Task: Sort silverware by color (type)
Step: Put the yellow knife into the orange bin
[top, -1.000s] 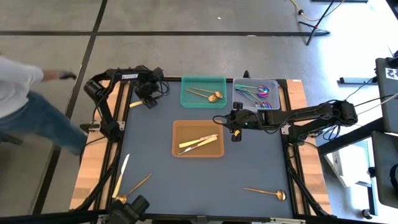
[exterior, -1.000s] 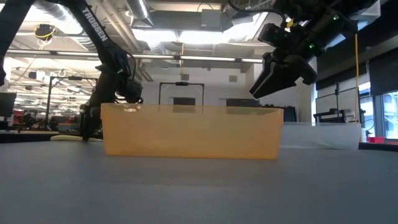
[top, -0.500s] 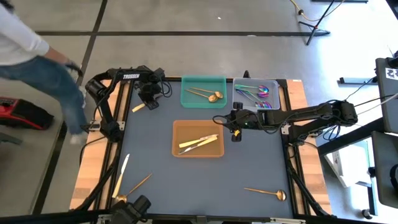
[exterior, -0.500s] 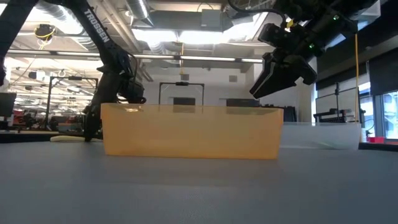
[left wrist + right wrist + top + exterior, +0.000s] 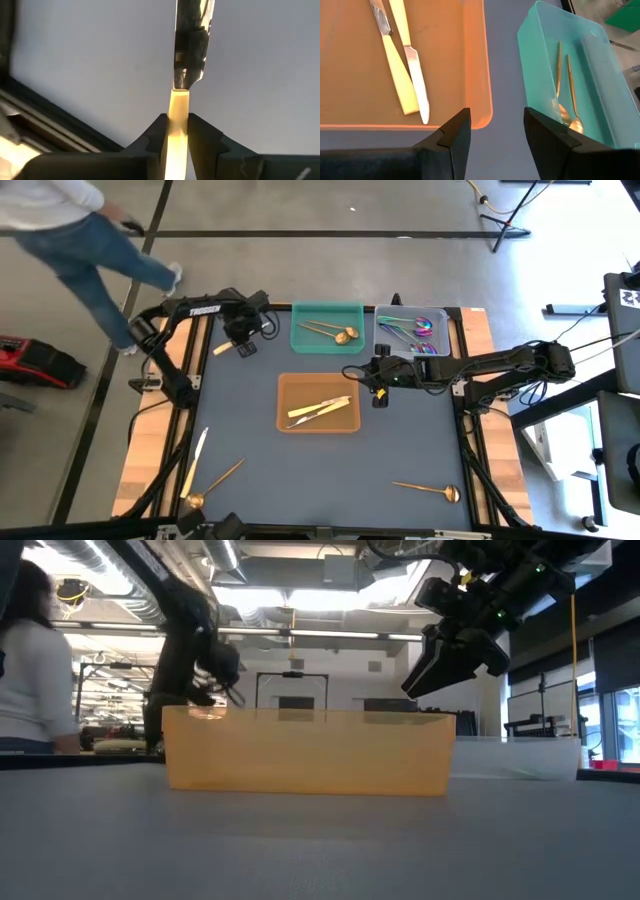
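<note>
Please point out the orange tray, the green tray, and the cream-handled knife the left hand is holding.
orange tray (image 5: 285,402): high view, left rim.
green tray (image 5: 299,338): high view, left rim.
cream-handled knife (image 5: 179,107): left wrist view, pale handle just above the left hand (image 5: 178,131), which is shut on it.

White "TROSSEN" lettering legible on left arm upper link, high view only. No other readable text, nos. or labels anywhere: trays, silverware, table all unmarked; black-and-white marker on grey box at right edge too small to read.
</note>
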Action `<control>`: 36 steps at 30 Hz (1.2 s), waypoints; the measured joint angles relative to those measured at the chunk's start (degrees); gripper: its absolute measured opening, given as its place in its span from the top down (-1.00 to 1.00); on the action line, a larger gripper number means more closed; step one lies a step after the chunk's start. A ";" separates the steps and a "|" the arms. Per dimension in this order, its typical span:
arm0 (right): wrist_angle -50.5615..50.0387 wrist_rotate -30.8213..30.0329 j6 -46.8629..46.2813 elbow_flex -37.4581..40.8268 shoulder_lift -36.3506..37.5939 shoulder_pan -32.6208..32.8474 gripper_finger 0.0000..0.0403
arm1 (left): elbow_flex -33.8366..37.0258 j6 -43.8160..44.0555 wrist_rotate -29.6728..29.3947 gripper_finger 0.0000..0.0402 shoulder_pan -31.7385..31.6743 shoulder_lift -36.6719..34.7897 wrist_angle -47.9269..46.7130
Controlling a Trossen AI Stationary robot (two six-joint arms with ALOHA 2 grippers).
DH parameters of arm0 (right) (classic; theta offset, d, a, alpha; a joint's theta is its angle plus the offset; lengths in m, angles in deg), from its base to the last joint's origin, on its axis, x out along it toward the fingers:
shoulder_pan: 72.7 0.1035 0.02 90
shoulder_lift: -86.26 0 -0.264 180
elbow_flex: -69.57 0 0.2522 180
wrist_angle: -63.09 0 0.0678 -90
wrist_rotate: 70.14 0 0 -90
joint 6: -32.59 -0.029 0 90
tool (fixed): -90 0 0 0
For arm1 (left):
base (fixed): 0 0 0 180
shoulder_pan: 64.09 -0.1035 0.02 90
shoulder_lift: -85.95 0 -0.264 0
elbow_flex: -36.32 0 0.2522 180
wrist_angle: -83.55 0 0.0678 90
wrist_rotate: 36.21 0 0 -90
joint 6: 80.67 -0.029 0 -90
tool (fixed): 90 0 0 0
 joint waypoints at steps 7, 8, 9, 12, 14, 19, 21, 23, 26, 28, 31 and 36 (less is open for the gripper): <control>0.01 0.00 0.00 0.00 0.00 0.00 0.15 | -0.03 1.76 0.60 0.72 7.00 -10.77 -0.14; 0.02 0.00 0.01 0.00 0.00 0.00 0.15 | -0.03 1.82 1.29 0.72 8.28 -12.09 0.05; 0.10 0.00 0.01 0.00 0.00 0.00 0.15 | -0.03 2.08 2.01 0.72 9.64 -13.33 0.46; 0.48 0.00 0.00 0.00 0.00 0.00 0.15 | -0.05 3.35 3.44 0.73 13.96 -16.43 2.42; 0.99 0.00 0.01 0.00 0.00 0.00 0.15 | -0.05 4.53 4.51 0.73 16.85 -17.91 3.36; 1.21 0.00 0.02 0.02 0.00 0.00 0.15 | -0.10 8.11 6.46 0.73 24.05 -19.49 8.70; 1.21 0.00 0.02 0.01 0.00 0.00 0.15 | -0.12 8.49 6.46 0.73 26.72 -19.41 11.65; 1.21 0.00 0.02 0.01 0.00 0.00 0.15 | -0.12 8.52 6.46 0.73 29.32 -19.40 13.94; 1.22 0.00 0.02 0.01 0.00 0.00 0.15 | -0.14 8.52 6.99 0.73 32.82 -19.40 17.55; 1.23 0.00 0.02 0.02 0.00 0.00 0.15 | -0.14 8.70 8.59 0.73 34.84 -19.40 20.02; 1.25 0.00 0.02 0.00 0.00 0.00 0.15 | -0.12 8.74 10.91 0.73 37.74 -19.36 24.04; 1.28 0.00 0.02 0.02 0.00 0.00 0.15 | -0.13 8.18 12.25 0.73 42.22 -18.52 31.92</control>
